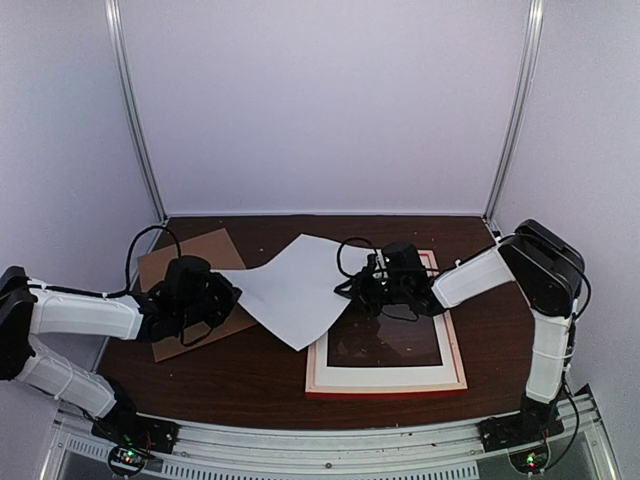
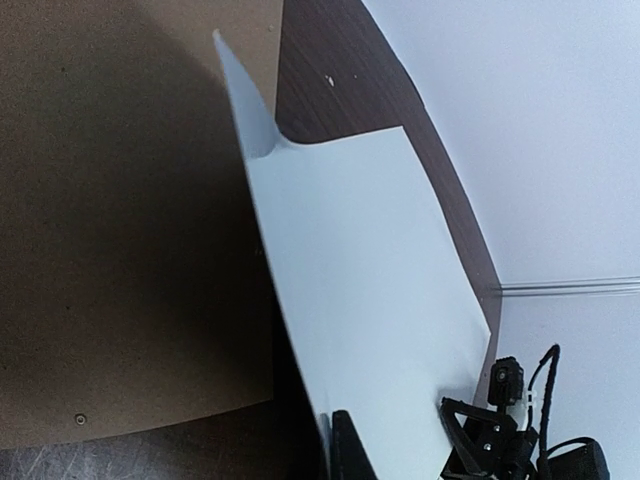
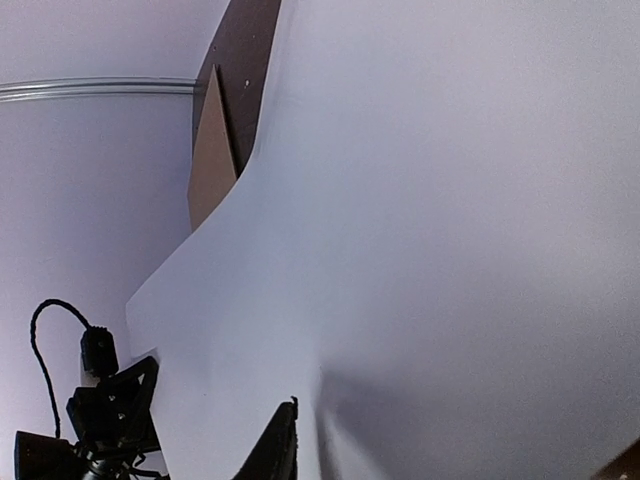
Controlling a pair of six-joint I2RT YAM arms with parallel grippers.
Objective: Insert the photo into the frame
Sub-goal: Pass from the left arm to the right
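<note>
From above, the two arms rise from the worktop's (image 1: 250, 370) near edge. The frame (image 1: 385, 378) lies flat toward the near right corner, pale side up, with a red strip showing along its near edge. The photo (image 1: 295, 290) hangs above mid-worktop, white side up, bowed between the arms. The left gripper (image 1: 228, 296) pinches its left corner, jaws shut on it, above the brown board (image 1: 200, 250) by the left edge. The right gripper (image 1: 358, 283) meets the photo's right corner over the frame.

At the left wrist, the photo runs down into the closed jaws.

At the right wrist, the photo hides most of the jaws; I cannot tell whether they grip.
</note>
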